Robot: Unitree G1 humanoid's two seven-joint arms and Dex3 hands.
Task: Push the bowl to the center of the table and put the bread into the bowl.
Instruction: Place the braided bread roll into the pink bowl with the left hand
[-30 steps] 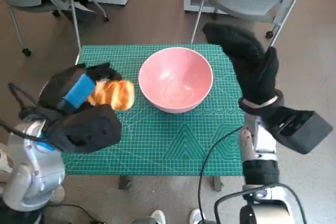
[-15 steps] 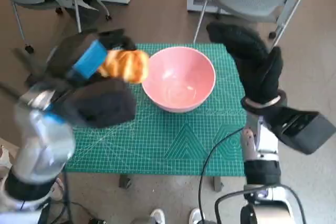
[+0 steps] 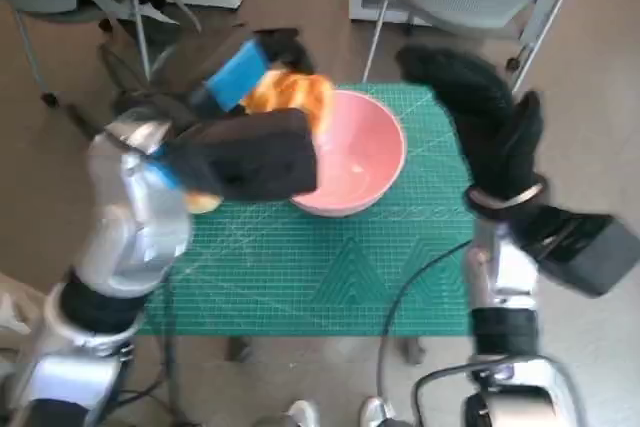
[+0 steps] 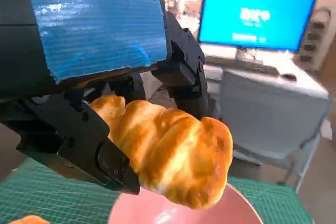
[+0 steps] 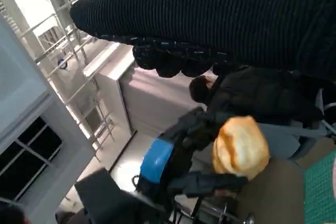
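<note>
The left hand (image 3: pixel 262 72) gripped the bread (image 3: pixel 291 96) above the left rim of the bowl (image 3: pixel 352 162), so early release risked a miss, while the right hand (image 3: pixel 478 102) hung open, holding nothing.

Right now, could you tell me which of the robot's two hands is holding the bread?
The left hand, the one with blue tape, grips the bread above the pink bowl's rim; the gloved right hand holds nothing.

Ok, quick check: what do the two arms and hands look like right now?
Left hand: black, blocky, blue tape across its back; silver-grey rounded forearm. Right hand: black knitted glove, pale band at the wrist, a black box beside the silver forearm, black cable looping below.
</note>
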